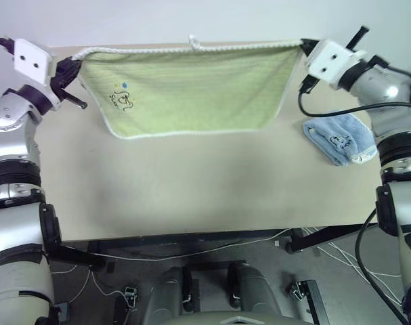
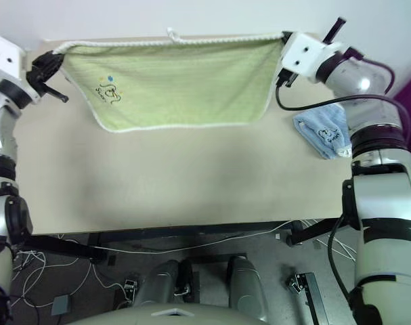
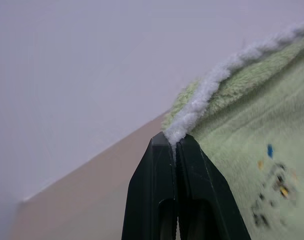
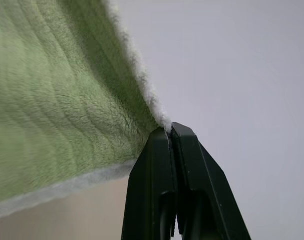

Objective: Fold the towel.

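Note:
The light green towel [image 1: 191, 88] hangs stretched between my two grippers above the far part of the tan table [image 1: 191, 183]. Its white piped top edge runs level, with a small white loop [image 1: 192, 42] at the middle and a dark logo [image 1: 124, 98] near its left side. My left gripper [image 1: 75, 64] is shut on the towel's upper left corner [image 3: 177, 131]. My right gripper [image 1: 304, 46] is shut on the upper right corner [image 4: 164, 122]. The towel's lower edge hangs free, curving over the table.
A smaller light blue cloth [image 1: 340, 139] lies folded on the table at the right, under my right arm. A plain wall stands behind the table's far edge. Cables [image 1: 191, 254] run on the floor below the table's near edge.

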